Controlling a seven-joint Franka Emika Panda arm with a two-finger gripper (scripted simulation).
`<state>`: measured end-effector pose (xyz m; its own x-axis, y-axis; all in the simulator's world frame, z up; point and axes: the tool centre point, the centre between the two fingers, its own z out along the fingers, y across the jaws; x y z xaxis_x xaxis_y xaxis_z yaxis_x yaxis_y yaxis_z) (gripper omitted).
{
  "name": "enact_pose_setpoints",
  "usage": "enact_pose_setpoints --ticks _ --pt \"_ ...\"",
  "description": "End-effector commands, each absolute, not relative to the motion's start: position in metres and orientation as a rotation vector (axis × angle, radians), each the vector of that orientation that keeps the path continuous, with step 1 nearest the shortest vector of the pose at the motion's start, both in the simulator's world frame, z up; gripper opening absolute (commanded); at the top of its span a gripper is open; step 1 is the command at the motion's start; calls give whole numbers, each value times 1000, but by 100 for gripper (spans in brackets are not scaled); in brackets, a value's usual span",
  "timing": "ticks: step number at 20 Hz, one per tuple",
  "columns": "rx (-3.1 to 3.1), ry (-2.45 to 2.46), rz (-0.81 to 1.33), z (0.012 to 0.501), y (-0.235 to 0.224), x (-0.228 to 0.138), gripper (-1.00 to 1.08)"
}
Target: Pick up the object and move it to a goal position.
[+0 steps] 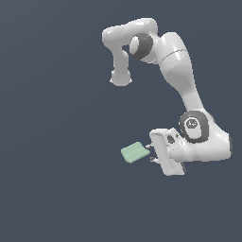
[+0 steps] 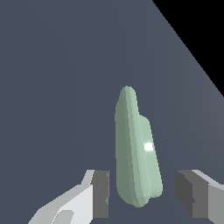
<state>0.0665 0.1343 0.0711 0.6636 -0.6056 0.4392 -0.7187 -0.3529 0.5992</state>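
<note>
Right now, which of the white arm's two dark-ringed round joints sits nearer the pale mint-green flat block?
The lower dark-ringed joint, beside the open jaws; the upper dark-ringed joint sits far up the white arm.

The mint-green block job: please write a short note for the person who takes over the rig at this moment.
Gripper: open, fingers on either side of the mint-green block, with a gap showing on both sides in the wrist view.
Block: on the dark surface, not lifted as far as I can tell.
Done: alignment.
Left: finish the approach, close, lift, carry to the goal. No goal marker is visible.
</note>
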Motion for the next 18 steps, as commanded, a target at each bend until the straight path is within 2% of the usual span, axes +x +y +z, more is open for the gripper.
enact_pose_setpoints --ticks 1,16,17,18 --pt "2073 -1022 179 70 133 66 28" --pt "2072 -1026 174 50 112 60 28" --pt "2072 -1026 174 50 112 60 -100" --pt "2072 -1026 174 50 112 60 -100"
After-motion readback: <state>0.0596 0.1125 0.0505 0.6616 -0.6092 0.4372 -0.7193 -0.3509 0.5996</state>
